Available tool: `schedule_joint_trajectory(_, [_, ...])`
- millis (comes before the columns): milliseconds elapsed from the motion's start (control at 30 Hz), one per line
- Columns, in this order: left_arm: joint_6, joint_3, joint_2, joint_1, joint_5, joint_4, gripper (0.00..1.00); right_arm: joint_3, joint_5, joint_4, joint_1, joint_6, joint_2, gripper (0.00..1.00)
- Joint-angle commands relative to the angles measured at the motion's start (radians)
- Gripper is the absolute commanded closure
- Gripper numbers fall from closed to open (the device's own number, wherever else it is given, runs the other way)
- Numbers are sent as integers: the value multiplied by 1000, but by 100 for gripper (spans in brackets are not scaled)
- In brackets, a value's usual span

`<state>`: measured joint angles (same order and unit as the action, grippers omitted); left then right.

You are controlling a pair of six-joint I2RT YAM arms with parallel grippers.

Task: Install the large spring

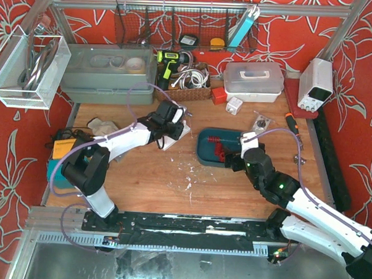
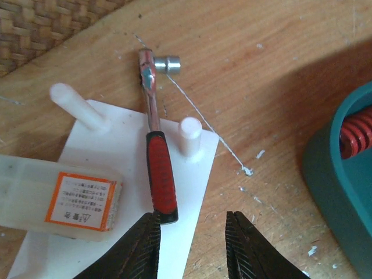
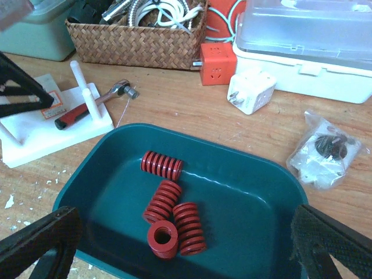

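Several red springs (image 3: pixel 163 200) lie in a teal tray (image 3: pixel 250 174); one stands on end (image 3: pixel 162 238), and I cannot tell which is the large one. My right gripper (image 3: pixel 180 244) hangs wide open over the tray's near edge, empty. To the left lies a white base plate (image 2: pixel 122 145) with upright white pegs (image 2: pixel 190 132). A red-handled ratchet wrench (image 2: pixel 161 177) and a small labelled plastic box (image 2: pixel 58 200) rest on the plate. My left gripper (image 2: pixel 192 218) hovers over the plate's near corner, open, with nothing between its jaws. The wrench handle's end lies just ahead of its left fingertip (image 2: pixel 148 232).
Behind the plate stands a wicker basket (image 3: pixel 133 35) of cables and tools. An orange cube (image 3: pixel 216 64), a white plug adapter (image 3: pixel 250 93), a bag of small parts (image 3: pixel 325 154) and a lidded clear box (image 3: pixel 302 29) lie beyond the tray. A power supply (image 1: pixel 316 83) sits far right.
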<state>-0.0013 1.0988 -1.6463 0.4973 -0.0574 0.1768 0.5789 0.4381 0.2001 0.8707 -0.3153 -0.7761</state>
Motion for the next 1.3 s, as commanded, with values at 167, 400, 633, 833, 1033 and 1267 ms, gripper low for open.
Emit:
schedule_joint_trajectory(167, [108, -14, -78, -2, -15, -9, 64, -14, 43, -19, 6, -13, 8, 1])
schedule_joint_trajectory(400, [108, -13, -132, -2, -45, -39, 66, -15, 48, -19, 5, -10, 5, 1])
schedule_joint_trajectory(633, [117, -3, -159, -2, -65, -62, 65, -17, 55, -20, 6, -8, 10, 1])
schedule_joint_trajectory(833, [127, 17, -202, -3, -95, -71, 65, -18, 61, -19, 6, -7, 12, 1])
schedule_joint_trajectory(1033, [126, 19, -226, -11, -97, -88, 67, -19, 66, -19, 6, -5, 14, 1])
schedule_joint_trajectory(1267, [115, 18, -215, -11, -99, -98, 82, -18, 69, -20, 6, -4, 11, 1])
